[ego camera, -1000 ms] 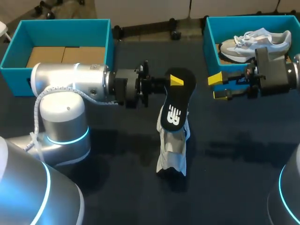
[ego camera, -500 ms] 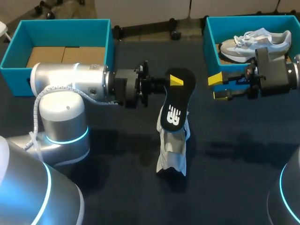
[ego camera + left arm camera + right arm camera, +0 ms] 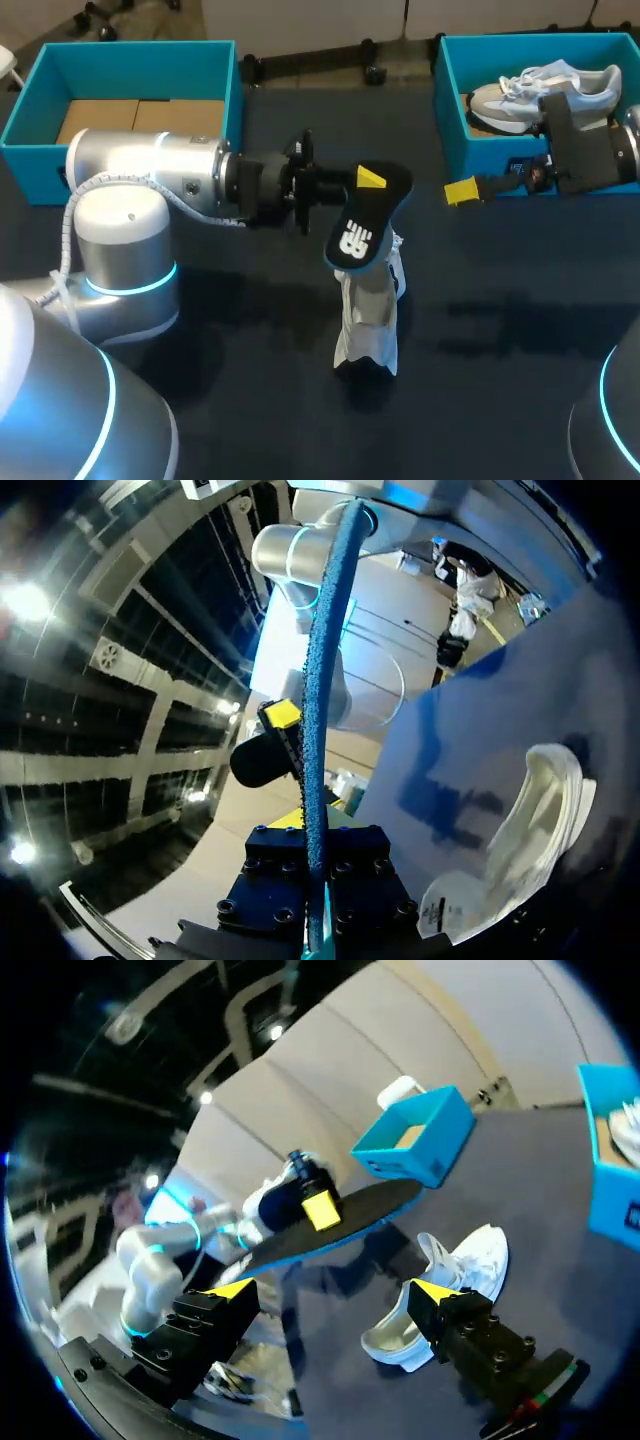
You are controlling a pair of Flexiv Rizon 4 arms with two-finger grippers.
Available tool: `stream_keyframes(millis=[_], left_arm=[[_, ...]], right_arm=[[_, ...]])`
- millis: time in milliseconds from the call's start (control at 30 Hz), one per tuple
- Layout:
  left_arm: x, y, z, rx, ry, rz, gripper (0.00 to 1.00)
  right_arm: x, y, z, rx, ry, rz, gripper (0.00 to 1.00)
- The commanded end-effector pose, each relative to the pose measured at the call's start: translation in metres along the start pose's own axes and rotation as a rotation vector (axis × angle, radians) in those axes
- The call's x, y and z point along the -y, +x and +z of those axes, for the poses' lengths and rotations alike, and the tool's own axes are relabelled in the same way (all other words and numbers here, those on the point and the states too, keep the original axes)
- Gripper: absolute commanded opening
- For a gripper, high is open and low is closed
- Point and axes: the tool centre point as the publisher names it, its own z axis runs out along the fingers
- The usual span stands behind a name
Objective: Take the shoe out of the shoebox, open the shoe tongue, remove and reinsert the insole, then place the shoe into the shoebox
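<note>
Our left hand grips the insole over the shoe, our right hand stands wide open, and next we must reinsert it.

insole turned flatter, right end effector drawn back

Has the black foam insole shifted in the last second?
Yes. Held in the left hand, the black foam insole has swung its lower end up and leftward, measured against the white shoe.

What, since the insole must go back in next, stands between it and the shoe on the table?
Nothing visible does. The insole, in the left gripper's fingers, hangs over that shoe; the open right gripper is off to one side.
</note>
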Motion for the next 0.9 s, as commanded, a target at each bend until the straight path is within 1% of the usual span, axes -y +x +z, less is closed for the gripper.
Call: stream_keyframes(millis=[33,233,400,467,500,533,567,667,700,733,767,800,900], left_arm=[[0.0,0.001,-0.009,-0.003,0.033,-0.039,0.0],[0.009,0.008,-0.012,0.001,0.075,-0.15,0.0],[0.015,0.016,-0.014,0.006,0.079,-0.188,0.0],[0.017,0.018,-0.015,0.011,0.074,-0.195,0.0],[0.018,0.019,-0.016,0.012,0.075,-0.198,0.0],[0.019,0.019,-0.016,0.017,0.077,-0.203,0.0],[0.019,0.02,-0.017,0.021,0.077,-0.211,0.0],[0.021,0.024,-0.019,0.029,0.071,-0.225,0.0],[0.021,0.025,-0.02,0.031,0.071,-0.23,0.0],[0.021,0.027,-0.021,0.035,0.068,-0.238,0.0],[0.021,0.027,-0.022,0.036,0.068,-0.242,0.0],[0.021,0.029,-0.023,0.036,0.065,-0.245,0.0],[0.022,0.031,-0.024,0.036,0.069,-0.272,0.0]], right_arm=[[-0.005,-0.002,-0.003,-0.007,0.019,-0.018,1.0],[-0.005,-0.002,-0.003,-0.007,0.019,-0.018,1.0],[-0.005,-0.002,-0.003,-0.007,0.019,-0.018,1.0],[-0.002,-0.007,-0.003,0.003,-0.001,-0.078,1.0],[-0.001,-0.009,-0.004,0.036,0.011,-0.147,1.0],[0.001,-0.012,-0.004,0.065,0.024,-0.171,1.0],[0.003,-0.014,-0.005,0.076,0.013,-0.239,1.0],[0.008,-0.021,-0.004,0.129,0.066,-0.364,1.0],[0.009,-0.022,-0.003,0.149,0.085,-0.364,1.0],[0.01,-0.025,-0.002,0.171,0.101,-0.424,1.0],[0.011,-0.025,-0.001,0.176,0.115,-0.43,1.0],[0.013,-0.028,0.001,0.196,0.146,-0.456,1.0],[0.019,-0.032,0.004,0.223,0.187,-0.513,1.0]])
